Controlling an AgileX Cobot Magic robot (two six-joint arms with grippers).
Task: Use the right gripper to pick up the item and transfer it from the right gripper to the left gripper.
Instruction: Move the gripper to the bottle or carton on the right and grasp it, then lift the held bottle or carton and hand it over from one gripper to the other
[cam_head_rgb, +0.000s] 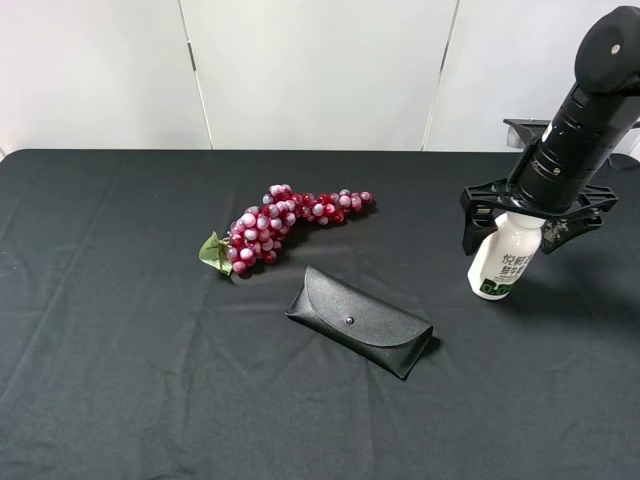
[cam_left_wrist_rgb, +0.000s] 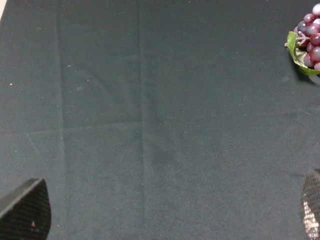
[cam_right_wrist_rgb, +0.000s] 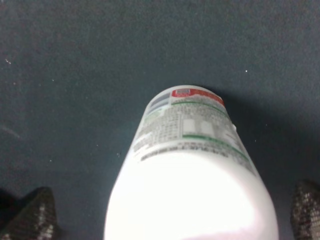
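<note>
The item, a small white bottle (cam_head_rgb: 503, 256) with a green-and-black label, stands upright on the black cloth at the right. My right gripper (cam_head_rgb: 512, 236) has come down over its upper part, one finger on each side. In the right wrist view the bottle (cam_right_wrist_rgb: 190, 165) fills the middle, and the two fingertips (cam_right_wrist_rgb: 31, 216) sit out at the corners with a gap to the bottle on both sides, so the right gripper (cam_right_wrist_rgb: 168, 215) is open. My left gripper (cam_left_wrist_rgb: 170, 210) is open too, hanging over bare cloth with nothing between its fingers; it is outside the exterior view.
A bunch of red grapes (cam_head_rgb: 280, 224) with a green leaf lies mid-table; its end also shows in the left wrist view (cam_left_wrist_rgb: 309, 40). A black glasses case (cam_head_rgb: 360, 320) lies in front of it. A black cloth (cam_head_rgb: 120, 350) covers the table.
</note>
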